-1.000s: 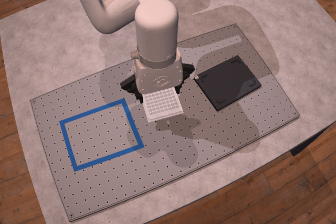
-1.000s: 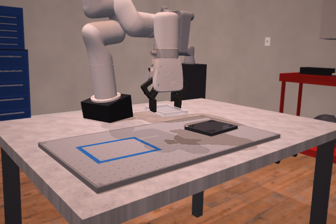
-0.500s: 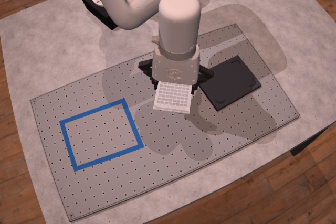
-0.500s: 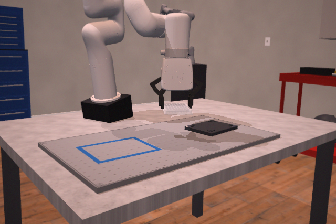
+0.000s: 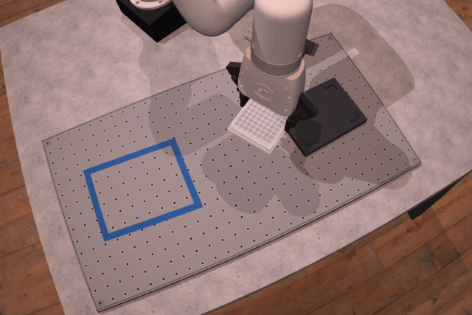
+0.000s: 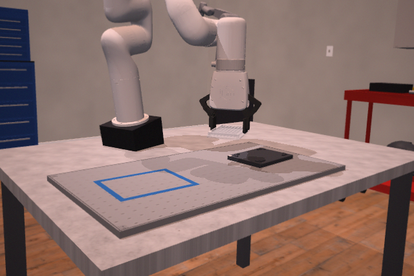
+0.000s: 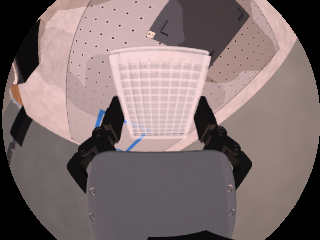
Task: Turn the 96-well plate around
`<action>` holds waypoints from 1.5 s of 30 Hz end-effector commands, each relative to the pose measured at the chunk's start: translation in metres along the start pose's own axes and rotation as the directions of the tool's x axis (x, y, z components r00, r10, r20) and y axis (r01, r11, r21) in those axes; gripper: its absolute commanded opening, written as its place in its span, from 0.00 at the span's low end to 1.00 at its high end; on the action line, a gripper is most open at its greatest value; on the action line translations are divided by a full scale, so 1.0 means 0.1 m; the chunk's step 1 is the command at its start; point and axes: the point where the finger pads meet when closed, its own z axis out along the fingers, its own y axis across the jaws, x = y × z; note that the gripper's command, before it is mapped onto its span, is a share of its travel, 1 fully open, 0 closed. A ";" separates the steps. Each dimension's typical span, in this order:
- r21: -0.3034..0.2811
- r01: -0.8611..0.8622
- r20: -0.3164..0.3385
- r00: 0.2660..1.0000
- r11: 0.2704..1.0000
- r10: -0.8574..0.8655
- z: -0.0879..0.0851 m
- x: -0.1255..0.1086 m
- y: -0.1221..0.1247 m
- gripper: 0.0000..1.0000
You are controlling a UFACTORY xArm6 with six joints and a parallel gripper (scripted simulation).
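My gripper is shut on the clear 96-well plate across its short width and holds it level in the air, well above the deck. The plate hangs just left of the black plate nest N1, which is empty. In the side view the plate hangs between the black fingers, above and behind the nest. In the wrist view the plate sits between the two fingers, with the nest beyond it. I cannot make out the cut corner.
The blue taped outline B1 lies on the left part of the perforated deck and is empty. The arm's black base stands at the back of the table. A small pale marker sits at one nest corner.
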 end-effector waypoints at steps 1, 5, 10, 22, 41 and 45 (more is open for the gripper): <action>-0.002 -0.154 0.021 0.988 0.988 0.154 -0.01 0.12 0.09 0.00; -0.003 -0.220 0.021 0.975 0.976 0.220 -0.01 0.17 0.13 0.00; -0.007 -0.379 0.020 0.925 0.926 0.379 -0.02 0.32 0.22 0.00; -0.008 -0.444 0.019 0.896 0.896 0.444 -0.02 0.60 0.39 0.00; -0.008 -0.444 0.018 0.896 0.896 0.444 -0.03 1.09 0.70 0.00; -0.008 -0.444 0.018 0.896 0.896 0.444 -0.03 1.13 0.73 0.00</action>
